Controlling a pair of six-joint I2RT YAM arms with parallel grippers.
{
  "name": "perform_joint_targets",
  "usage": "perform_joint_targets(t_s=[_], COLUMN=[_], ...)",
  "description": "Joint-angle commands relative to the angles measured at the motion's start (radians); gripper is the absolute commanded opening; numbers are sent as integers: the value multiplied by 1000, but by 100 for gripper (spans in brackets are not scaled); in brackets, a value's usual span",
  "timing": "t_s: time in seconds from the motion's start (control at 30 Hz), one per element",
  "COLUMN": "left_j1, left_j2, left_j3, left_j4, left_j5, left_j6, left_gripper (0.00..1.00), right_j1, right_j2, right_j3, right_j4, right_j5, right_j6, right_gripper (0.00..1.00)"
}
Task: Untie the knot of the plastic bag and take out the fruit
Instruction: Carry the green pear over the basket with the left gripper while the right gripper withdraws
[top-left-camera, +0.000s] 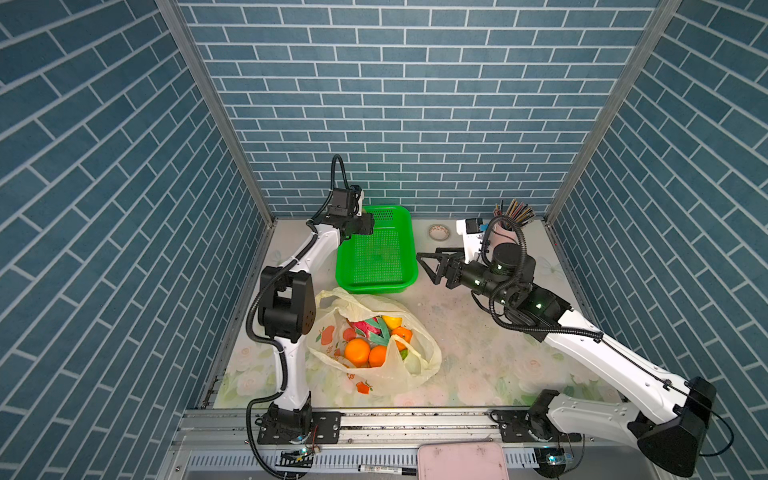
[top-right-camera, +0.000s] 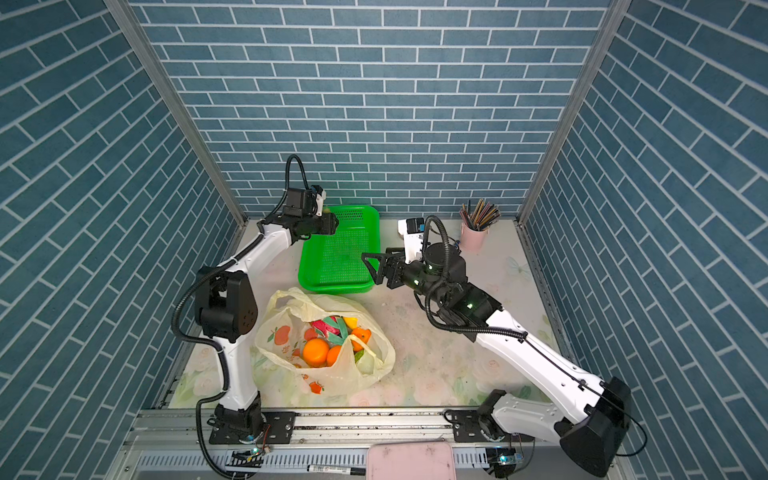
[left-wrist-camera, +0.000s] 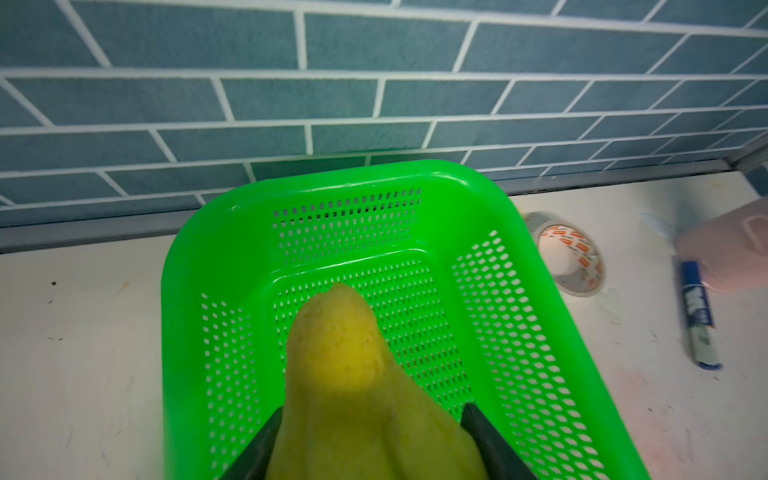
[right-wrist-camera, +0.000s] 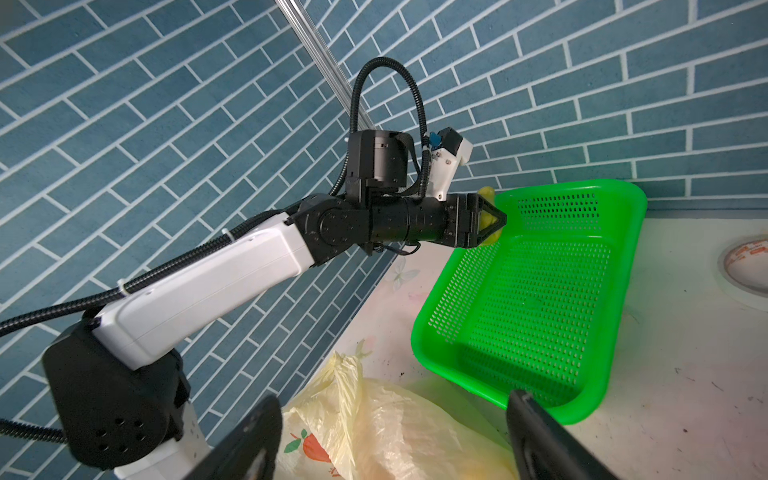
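The plastic bag (top-left-camera: 376, 376) (top-right-camera: 332, 374) lies at the front left with its mouth open and its handle loops loose; no knot shows. Inside it are fruit: oranges (top-left-camera: 357, 351), a yellow one (top-left-camera: 392, 321) and a pink-red dragon fruit (top-left-camera: 370, 328). My left gripper (left-wrist-camera: 372, 411) (top-left-camera: 368, 218) is shut on a yellow-green pear-shaped fruit (left-wrist-camera: 336, 345) (right-wrist-camera: 486, 193), held above the far left corner of the green basket (top-left-camera: 376, 286) (left-wrist-camera: 469, 178). My right gripper (top-left-camera: 428, 268) (right-wrist-camera: 395, 419) hangs open and empty beside the basket's right rim, pointing left.
A tape roll (top-left-camera: 439, 232) and a pink cup of pencils (top-left-camera: 509, 232) stand at the back right, with a blue marker (left-wrist-camera: 698, 316) near them. A pink tray (top-left-camera: 461, 461) and a black pen (top-left-camera: 386, 469) lie on the front rail.
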Motion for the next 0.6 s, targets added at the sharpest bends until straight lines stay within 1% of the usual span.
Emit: perform_joint_targets(t_s=[0.0, 0.07, 0.2, 0.33, 0.43, 0.57], left_j1=[1, 1, 1, 1, 3, 3], left_j2=[83, 143, 272, 374, 427, 468], left_j3=[99, 171, 333, 474, 530, 547], left_j4=[-117, -147, -221, -260, -267, -261], left_j5=[-35, -46, -113, -132, -126, -100], left_j6=[-26, -33, -29, -29, -31, -39], left_gripper=[62, 62, 62, 62, 62, 63], right_j1=[-4, -4, -3, -4, -4, -4], right_j2=[10, 12, 7, -3, -12, -23], right_j3=[-2, 0, -2, -9, -12, -20], right_j4=[-25, -34, -51, -63, -68, -69], right_j5=[-10, -11, -18, -12, -9, -4], right_j6=[36, 39, 38, 37, 34, 32], right_gripper=[84, 84, 84, 84, 84, 84])
